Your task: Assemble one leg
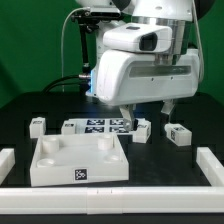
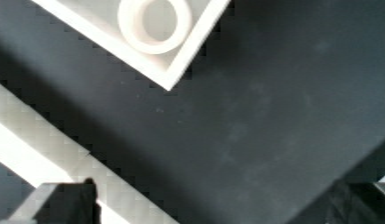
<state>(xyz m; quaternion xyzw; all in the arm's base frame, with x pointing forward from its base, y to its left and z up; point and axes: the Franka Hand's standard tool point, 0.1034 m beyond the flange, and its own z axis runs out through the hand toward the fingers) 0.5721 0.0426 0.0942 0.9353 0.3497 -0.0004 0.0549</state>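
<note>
- One white robot arm (image 1: 140, 60) fills the upper middle of the exterior view, above a black table (image 1: 205, 130).
- Next in size, the white square panel (image 1: 80, 160) lies at the front, toward the exterior view's left. A small black-and-white tag (image 1: 82, 176) on its front wall is too small to read. The wrist view shows one corner of the panel with a round socket (image 2: 157, 22).
- Behind the panel the marker board (image 1: 100, 126) lies flat, its square tags too small to read.
- The two-finger gripper (image 1: 146, 110) hangs wide open and empty, its fingertips (image 2: 61, 203) over bare table.
- Three chunky white blocks with dark marker faces are the smallest things:
  - The middle leg (image 1: 143, 131) stands just below the gripper, beside the marker board.
  - A second leg (image 1: 37, 126) sits toward the exterior view's left.
  - A third leg (image 1: 179, 133) sits toward the exterior view's right.
</note>
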